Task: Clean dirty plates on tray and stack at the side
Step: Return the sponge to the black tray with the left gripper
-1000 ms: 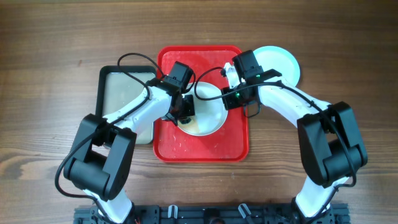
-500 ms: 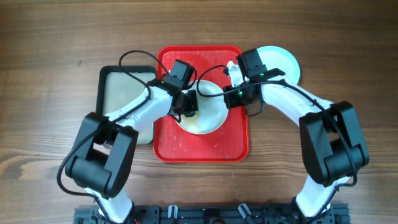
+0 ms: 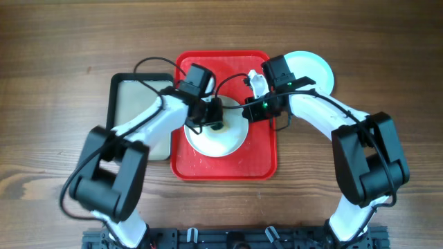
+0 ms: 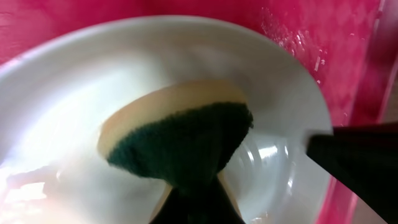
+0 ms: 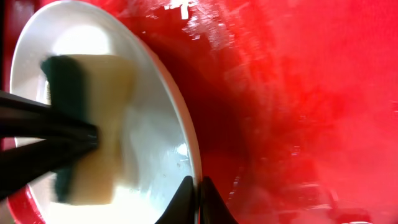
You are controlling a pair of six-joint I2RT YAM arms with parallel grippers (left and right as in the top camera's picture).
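Near the centre of the overhead frame you have the white plate [image 3: 216,135] sitting on the red tray [image 3: 225,164]. Your left gripper [image 3: 214,117] is over the plate's upper left part, and its wrist view shows the fingers clamped on a sponge [image 4: 180,140], yellow with a dark green scouring face, pressed into the plate's hollow. Your right gripper [image 3: 250,108] is at the plate's upper right edge; in its wrist view the two fingertips [image 5: 185,194] pinch the thin white rim at the bottom centre of the frame, closed on the plate. A pale blue plate [image 3: 311,70] lies on the table [image 3: 55,55] at upper right, just outside the tray. A black-rimmed basin [image 3: 131,104] sits touching the tray's left side.
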